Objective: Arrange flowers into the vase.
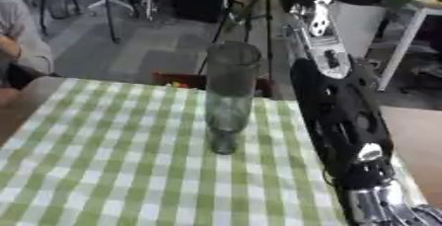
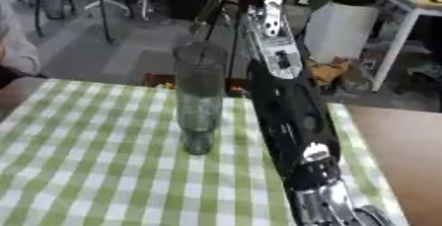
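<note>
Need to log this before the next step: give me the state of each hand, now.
Left hand: not in either view.
Right hand: the right arm shows beside the vase; the hand shows partly at the top edge, holding a flower's stem.

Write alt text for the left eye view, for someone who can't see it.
A tall, clear glass vase stands upright and empty on a green-and-white checked tablecloth. A black and silver robot arm stretches along the vase's right side, from the lower right corner toward the far edge; a flower's stem and green leaf show at the top.
</note>
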Available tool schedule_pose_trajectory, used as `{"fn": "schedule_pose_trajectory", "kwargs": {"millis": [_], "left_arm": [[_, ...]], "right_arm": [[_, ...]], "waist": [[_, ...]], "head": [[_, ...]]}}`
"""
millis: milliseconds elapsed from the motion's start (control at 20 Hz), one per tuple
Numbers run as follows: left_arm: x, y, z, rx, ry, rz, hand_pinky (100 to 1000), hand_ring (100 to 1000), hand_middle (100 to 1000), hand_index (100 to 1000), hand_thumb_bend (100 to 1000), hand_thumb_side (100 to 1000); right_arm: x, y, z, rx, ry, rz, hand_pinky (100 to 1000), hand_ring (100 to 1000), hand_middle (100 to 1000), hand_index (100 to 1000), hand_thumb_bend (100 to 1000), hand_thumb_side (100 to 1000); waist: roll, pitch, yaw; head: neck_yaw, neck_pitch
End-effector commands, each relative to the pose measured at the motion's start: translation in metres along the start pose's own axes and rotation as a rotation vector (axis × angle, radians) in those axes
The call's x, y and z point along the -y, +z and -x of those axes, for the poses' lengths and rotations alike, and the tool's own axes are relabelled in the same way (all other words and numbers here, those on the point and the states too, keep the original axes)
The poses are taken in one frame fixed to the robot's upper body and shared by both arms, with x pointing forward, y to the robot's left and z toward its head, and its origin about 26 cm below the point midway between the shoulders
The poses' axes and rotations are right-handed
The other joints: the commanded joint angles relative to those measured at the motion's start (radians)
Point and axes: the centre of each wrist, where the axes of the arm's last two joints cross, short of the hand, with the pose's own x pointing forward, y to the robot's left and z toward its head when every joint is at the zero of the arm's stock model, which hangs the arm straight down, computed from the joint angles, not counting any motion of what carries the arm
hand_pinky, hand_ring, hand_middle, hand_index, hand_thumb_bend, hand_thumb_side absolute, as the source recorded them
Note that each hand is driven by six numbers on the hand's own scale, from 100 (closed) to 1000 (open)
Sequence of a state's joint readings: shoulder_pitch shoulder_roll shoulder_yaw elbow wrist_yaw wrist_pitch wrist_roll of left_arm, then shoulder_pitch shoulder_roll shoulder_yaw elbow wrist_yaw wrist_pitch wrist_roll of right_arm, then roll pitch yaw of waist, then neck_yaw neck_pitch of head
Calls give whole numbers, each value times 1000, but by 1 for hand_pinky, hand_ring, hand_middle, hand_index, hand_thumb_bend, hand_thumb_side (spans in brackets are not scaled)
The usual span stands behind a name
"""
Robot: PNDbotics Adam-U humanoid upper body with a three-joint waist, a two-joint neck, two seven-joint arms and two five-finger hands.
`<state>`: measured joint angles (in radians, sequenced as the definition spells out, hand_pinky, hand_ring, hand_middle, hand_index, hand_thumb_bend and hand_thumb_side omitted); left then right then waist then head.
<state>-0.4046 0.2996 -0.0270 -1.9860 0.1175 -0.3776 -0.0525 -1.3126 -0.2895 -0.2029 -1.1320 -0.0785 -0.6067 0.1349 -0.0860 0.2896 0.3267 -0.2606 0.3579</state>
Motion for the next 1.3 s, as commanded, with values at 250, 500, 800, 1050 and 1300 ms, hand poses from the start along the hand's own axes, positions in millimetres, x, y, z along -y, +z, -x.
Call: {"fn": "schedule_pose_trajectory", "kwargs": {"millis": [250, 500, 800, 1050, 1300], "left_arm": [[-4, -4, -5, 18, -18, 19, 658, 860, 914, 991, 100, 866], [-4, -5, -5, 22, -17, 22, 655, 861, 915, 991, 100, 866], [-4, -5, -5, 24, -17, 25, 650, 861, 916, 991, 100, 868], [-4, -4, -5, 18, -19, 28, 644, 862, 917, 991, 100, 870], [-4, -4, -5, 15, -19, 31, 645, 863, 918, 991, 100, 870]], "right_arm": [[11, -14, -4, 79, 52, -32, 100, 100, 100, 121, 100, 736], [9, -14, 0, 124, 72, -55, 100, 100, 100, 121, 100, 746], [7, -5, 11, 78, 81, -90, 100, 100, 100, 121, 100, 749], [9, -9, 11, 61, 86, -106, 100, 100, 100, 121, 100, 755], [11, -9, 14, 16, 99, -115, 100, 100, 100, 121, 100, 756]], "waist": [[7, -22, 0], [7, -12, 10], [4, -3, 14], [3, -2, 12], [2, -3, 10]], "head": [[-7, -23], [-9, -33], [-13, -39], [-13, -29], [-12, -26]]}}
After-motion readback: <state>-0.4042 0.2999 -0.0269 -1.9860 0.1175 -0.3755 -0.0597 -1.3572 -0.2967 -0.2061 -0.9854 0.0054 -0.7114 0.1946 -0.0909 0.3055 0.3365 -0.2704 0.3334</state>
